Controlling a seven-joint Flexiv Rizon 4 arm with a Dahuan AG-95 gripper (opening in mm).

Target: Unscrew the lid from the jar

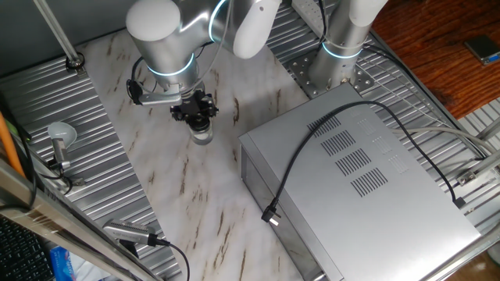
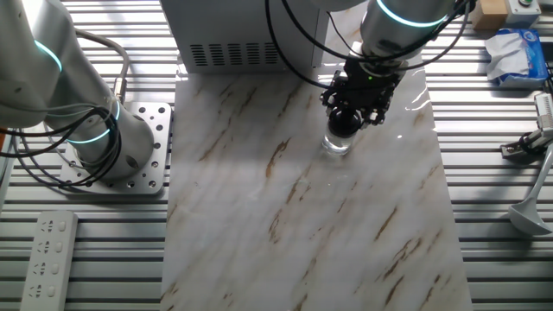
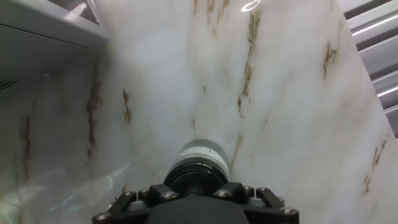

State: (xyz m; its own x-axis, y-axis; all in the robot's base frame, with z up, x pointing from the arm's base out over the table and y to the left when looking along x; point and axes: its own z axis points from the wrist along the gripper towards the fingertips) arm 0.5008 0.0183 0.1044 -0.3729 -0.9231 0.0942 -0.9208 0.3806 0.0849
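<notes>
Hidden and cut-off parts around the gripper and jar

Lid [image 2: 344, 122] partly covered by the gripper [image 2: 352, 111] in both fixed views; fingertips concealed, so contact with the lid could not be told. Jar [image 3: 200, 154] partly masked by the black gripper body along the bottom edge of the hand view, its base unseen. Large grey metal box [image 1: 355, 176] cropped by the lower edge in one fixed view and by the top edge in the other.

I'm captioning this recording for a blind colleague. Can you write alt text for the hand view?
Seen from just behind the black two-finger gripper, its fingers close around the small round dark lid of a tiny clear cylindrical jar held above a white, brown-veined marble tabletop. A large grey metal box fills the upper left corner.
</notes>
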